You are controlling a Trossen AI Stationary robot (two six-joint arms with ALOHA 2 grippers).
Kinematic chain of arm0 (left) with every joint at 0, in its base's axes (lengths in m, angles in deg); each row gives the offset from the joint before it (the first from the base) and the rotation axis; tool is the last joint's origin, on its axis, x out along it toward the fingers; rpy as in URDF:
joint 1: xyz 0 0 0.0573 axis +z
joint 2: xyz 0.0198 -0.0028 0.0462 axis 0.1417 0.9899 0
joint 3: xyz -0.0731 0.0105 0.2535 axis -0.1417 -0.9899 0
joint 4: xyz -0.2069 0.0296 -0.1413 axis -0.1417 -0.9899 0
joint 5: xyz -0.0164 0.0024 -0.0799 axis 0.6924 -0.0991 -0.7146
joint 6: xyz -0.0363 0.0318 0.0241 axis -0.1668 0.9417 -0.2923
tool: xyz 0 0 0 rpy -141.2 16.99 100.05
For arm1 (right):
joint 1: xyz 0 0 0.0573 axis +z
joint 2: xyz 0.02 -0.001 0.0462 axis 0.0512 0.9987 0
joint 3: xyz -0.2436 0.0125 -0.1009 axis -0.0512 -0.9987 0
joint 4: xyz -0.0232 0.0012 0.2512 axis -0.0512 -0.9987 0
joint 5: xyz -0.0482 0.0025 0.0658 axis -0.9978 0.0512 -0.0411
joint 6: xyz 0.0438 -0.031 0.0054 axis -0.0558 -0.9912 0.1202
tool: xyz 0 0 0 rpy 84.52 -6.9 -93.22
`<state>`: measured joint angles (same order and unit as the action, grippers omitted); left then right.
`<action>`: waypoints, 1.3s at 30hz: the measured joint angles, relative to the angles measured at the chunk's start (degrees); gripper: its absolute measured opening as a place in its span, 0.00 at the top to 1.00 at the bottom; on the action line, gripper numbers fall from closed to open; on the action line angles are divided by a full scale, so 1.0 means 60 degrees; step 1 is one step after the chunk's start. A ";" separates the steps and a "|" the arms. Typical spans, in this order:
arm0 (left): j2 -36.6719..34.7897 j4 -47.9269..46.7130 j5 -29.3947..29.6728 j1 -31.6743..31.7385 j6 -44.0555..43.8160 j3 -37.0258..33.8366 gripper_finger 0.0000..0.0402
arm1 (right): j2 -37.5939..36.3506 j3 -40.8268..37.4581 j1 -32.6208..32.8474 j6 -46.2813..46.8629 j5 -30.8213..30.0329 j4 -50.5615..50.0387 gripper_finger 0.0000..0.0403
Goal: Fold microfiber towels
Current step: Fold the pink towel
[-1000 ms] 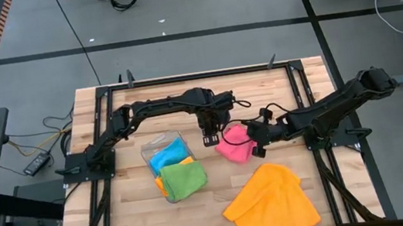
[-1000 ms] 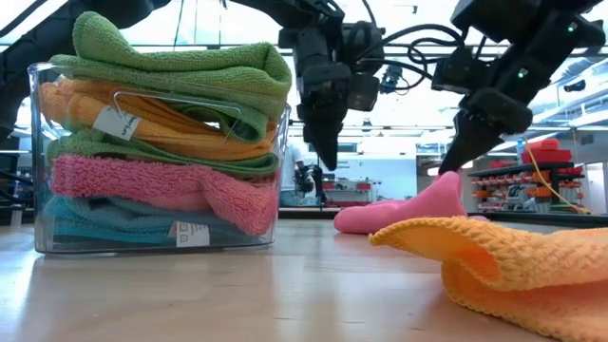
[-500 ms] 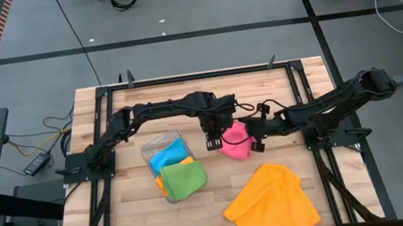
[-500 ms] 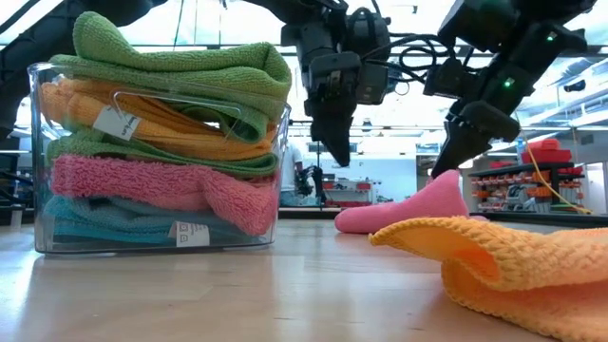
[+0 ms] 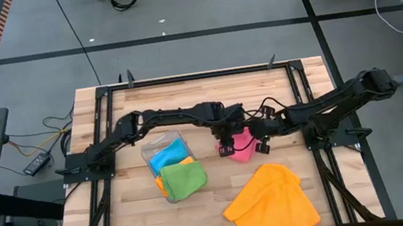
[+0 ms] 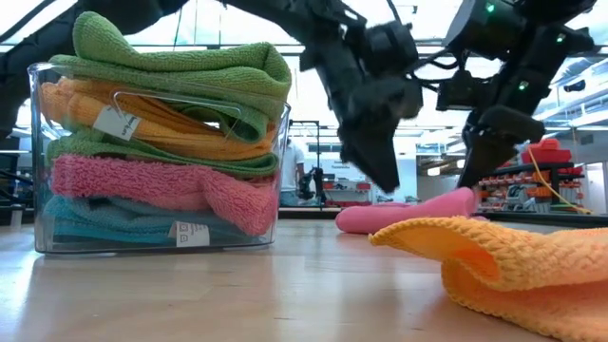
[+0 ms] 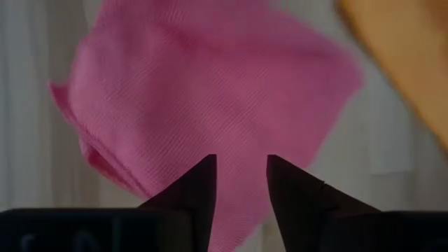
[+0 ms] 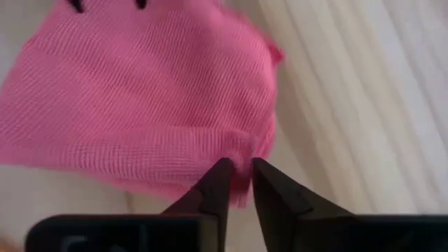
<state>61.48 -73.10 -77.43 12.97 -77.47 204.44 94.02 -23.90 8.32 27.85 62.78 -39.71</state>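
A crumpled pink microfiber towel lies on the wooden table between my two grippers, low and flat in the low view. My left gripper hovers open just above the towel's left part, pointing steeply down. My right gripper stands at the towel's right edge with a narrow gap between its fingers. An orange towel lies spread near the front edge. My right gripper comes down slanting from the table's right, and its fingertips stand at the pink towel's edge. Pink cloth shows in the narrow gap, but I cannot tell whether the fingers touch it. The towel lies on the table.
A clear plastic tray stands left of the pink towel, stacked with folded green, orange, pink and blue towels; the green one is on top. Bare wood lies between the tray and the orange towel.
My left gripper has moved toward the table's right and near edge and down, over the pink towel. My right gripper has let go of the towel's raised peak. That peak has dropped, and the towel now lies flat on the table.
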 joint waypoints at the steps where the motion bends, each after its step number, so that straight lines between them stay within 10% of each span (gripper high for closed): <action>1: 0.0117 -0.0004 0.0031 0.0000 -0.0060 0.0000 0.66 | -0.0062 0.0000 0.0002 0.0166 0.0097 -0.0142 0.82; 15: 0.0797 0.0472 0.0485 0.0031 -0.0429 0.0007 0.67 | -0.0887 0.0463 0.0215 0.2006 0.0693 -0.0993 0.65; 30: 0.0790 -0.0011 0.0547 0.0022 -0.0857 0.0000 0.69 | -0.0782 -0.2307 0.2781 0.3691 -0.3725 0.4533 0.65; 39: 0.0790 -0.0112 0.0547 0.0022 -0.0997 0.0000 0.69 | -0.0773 -0.3154 0.2814 0.3024 -0.3316 0.6576 0.67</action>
<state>66.22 -73.77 -74.14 13.10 -83.46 204.44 89.38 -42.82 25.20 46.00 42.89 -0.25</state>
